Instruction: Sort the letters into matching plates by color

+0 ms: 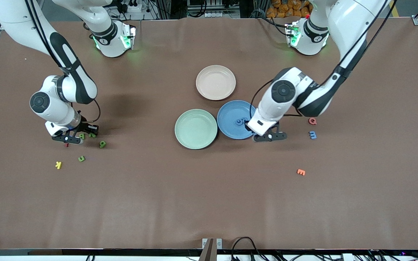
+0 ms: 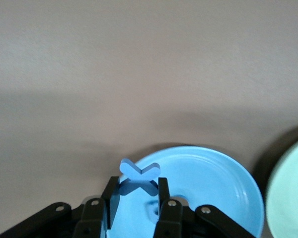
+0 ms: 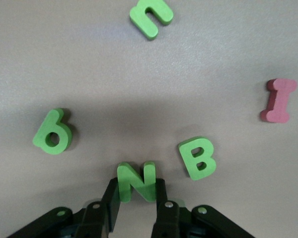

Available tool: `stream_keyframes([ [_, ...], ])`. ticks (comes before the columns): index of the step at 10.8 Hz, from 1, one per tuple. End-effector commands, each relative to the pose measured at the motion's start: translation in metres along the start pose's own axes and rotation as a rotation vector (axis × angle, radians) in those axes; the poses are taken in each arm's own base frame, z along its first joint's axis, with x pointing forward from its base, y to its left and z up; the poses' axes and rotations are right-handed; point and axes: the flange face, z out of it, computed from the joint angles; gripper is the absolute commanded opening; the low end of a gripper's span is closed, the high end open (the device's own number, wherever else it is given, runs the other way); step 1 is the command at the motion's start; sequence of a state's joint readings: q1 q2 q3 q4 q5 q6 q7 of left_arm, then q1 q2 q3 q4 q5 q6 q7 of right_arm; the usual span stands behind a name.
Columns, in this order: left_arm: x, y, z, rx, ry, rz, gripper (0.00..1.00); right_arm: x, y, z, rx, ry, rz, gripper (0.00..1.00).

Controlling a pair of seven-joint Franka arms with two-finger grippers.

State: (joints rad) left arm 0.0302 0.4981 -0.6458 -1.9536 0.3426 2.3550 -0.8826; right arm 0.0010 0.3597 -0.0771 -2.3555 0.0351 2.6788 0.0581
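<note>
Front view: left arm bent at the elbow, wrist angled down, left gripper [image 1: 266,137] over the blue plate [image 1: 230,125] rim toward the left arm's end; a blue letter [image 1: 240,121] lies in that plate, half hidden by the wrist; mint plate [image 1: 196,129] beside it, bare; beige plate [image 1: 216,82] farther from camera; blue letter on table [image 1: 312,135] near a red letter [image 1: 312,121]; right arm folded low, right gripper [image 1: 72,138] down among the green letters [image 1: 102,144], fingers visible beneath its body.

Left wrist view: fingers [image 2: 112,198] narrowed onto a blue X [image 2: 138,176], pinched above the plate rim; lower half of the X shadowed.

Right wrist view: fingers [image 3: 111,198] closed against a green N [image 3: 135,180] on the table; green B [image 3: 197,157] just beside; pink I [image 3: 277,100] apart.
</note>
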Motion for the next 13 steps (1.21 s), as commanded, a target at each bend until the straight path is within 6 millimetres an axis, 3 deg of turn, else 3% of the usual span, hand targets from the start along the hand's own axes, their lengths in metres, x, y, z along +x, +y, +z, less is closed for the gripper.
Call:
stream_keyframes([
  [1, -0.032, 0.041, -0.002, 0.015, 0.004, -0.025, 0.0, 0.005, 0.005, -0.026, 0.003, 0.013, -0.012, 0.2],
  [6, -0.084, 0.095, 0.02, 0.027, -0.028, -0.02, 0.0, 0.02, -0.015, -0.074, 0.017, 0.004, -0.038, 0.18],
  [8, -0.089, 0.098, 0.028, 0.032, -0.041, -0.014, 0.0, 0.022, -0.034, -0.081, 0.027, 0.013, -0.06, 0.17],
  [9, -0.09, 0.097, 0.035, 0.036, -0.053, -0.014, 0.27, 0.022, -0.047, -0.084, 0.035, 0.019, -0.066, 0.16],
  [10, -0.089, 0.095, 0.039, 0.041, -0.057, -0.015, 0.83, 0.023, -0.06, -0.088, 0.04, 0.028, -0.069, 0.17],
  [11, -0.085, 0.09, 0.044, 0.052, -0.055, -0.017, 1.0, 0.022, -0.085, -0.093, 0.045, 0.038, -0.078, 0.16],
  [13, -0.086, 0.089, 0.045, 0.059, -0.057, -0.015, 1.0, 0.011, -0.147, -0.101, 0.044, 0.027, -0.076, 0.16],
])
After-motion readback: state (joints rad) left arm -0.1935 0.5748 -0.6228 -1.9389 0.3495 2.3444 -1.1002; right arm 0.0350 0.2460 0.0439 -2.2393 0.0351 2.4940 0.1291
